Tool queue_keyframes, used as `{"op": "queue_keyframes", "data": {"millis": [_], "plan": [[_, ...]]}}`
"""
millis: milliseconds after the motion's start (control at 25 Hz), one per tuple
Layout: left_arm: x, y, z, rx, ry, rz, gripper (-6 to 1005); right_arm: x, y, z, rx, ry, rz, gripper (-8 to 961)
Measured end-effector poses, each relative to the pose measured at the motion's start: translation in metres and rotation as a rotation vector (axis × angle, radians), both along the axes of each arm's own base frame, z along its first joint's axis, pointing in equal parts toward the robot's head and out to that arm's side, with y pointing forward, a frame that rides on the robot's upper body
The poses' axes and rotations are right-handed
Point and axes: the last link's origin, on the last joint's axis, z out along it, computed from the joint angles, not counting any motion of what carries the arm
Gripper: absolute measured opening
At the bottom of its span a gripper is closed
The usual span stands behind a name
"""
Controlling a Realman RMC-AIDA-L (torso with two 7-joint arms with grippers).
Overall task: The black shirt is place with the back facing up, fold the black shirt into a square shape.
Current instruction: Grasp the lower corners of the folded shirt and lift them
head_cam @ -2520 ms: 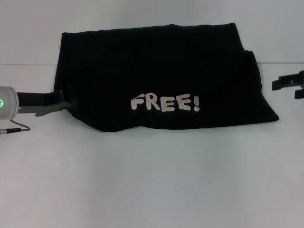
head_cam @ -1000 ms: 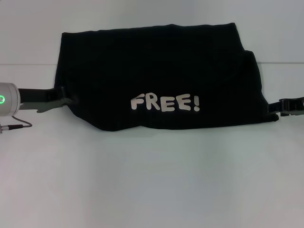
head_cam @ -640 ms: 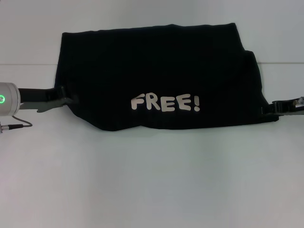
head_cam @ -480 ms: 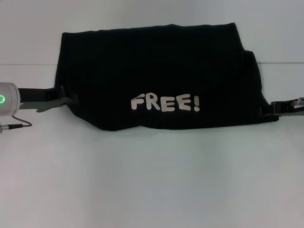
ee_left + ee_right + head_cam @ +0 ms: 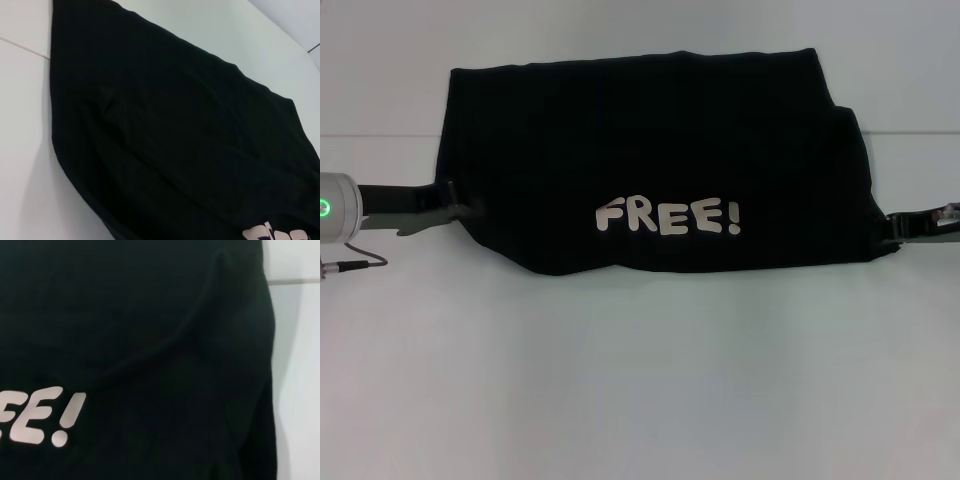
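The black shirt [image 5: 650, 140] lies folded into a wide band across the far half of the white table [image 5: 640, 380]. White "FREE!" lettering [image 5: 668, 216] faces up near its front edge. My left gripper [image 5: 460, 208] reaches in from the left and meets the shirt's left edge near the front corner. Coming in from the right, my right gripper [image 5: 892, 228] touches the front right corner. The left wrist view holds the black shirt [image 5: 175, 125] and a bit of the lettering [image 5: 280, 234]. In the right wrist view the black shirt [image 5: 125, 315] fills most of the frame, with the lettering [image 5: 45, 415].
A thin seam [image 5: 380, 135] runs across the table behind the shirt's middle. A cable [image 5: 355, 264] trails from the left arm onto the table. Bare white tabletop stretches in front of the shirt.
My right gripper has come in from the far right and moved down to the shirt's front right corner. The left gripper and the shirt have stayed put.
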Motion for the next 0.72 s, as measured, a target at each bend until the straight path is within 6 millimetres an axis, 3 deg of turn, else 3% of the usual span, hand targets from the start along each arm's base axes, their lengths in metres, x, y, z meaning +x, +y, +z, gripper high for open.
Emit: {"op": "queue_keyframes", "data": {"millis": [80,280,520,720], "plan": [[0.000,0.000,0.000,-0.001,-0.001,0.001,1,0.000,0.000,0.002,0.005,0.002,-0.004,302],[0.000,0.000,0.000,-0.002,-0.002,0.000,1,0.001,0.000,0.002,-0.003,0.004,-0.007,74],[0.003,-0.001,0.000,-0.023,-0.002,-0.014,1,-0.001,-0.001,0.008,-0.011,0.014,-0.014,50],[0.005,-0.011,0.007,-0.113,-0.007,-0.053,1,-0.001,-0.009,0.024,-0.044,0.042,-0.049,50]]}}
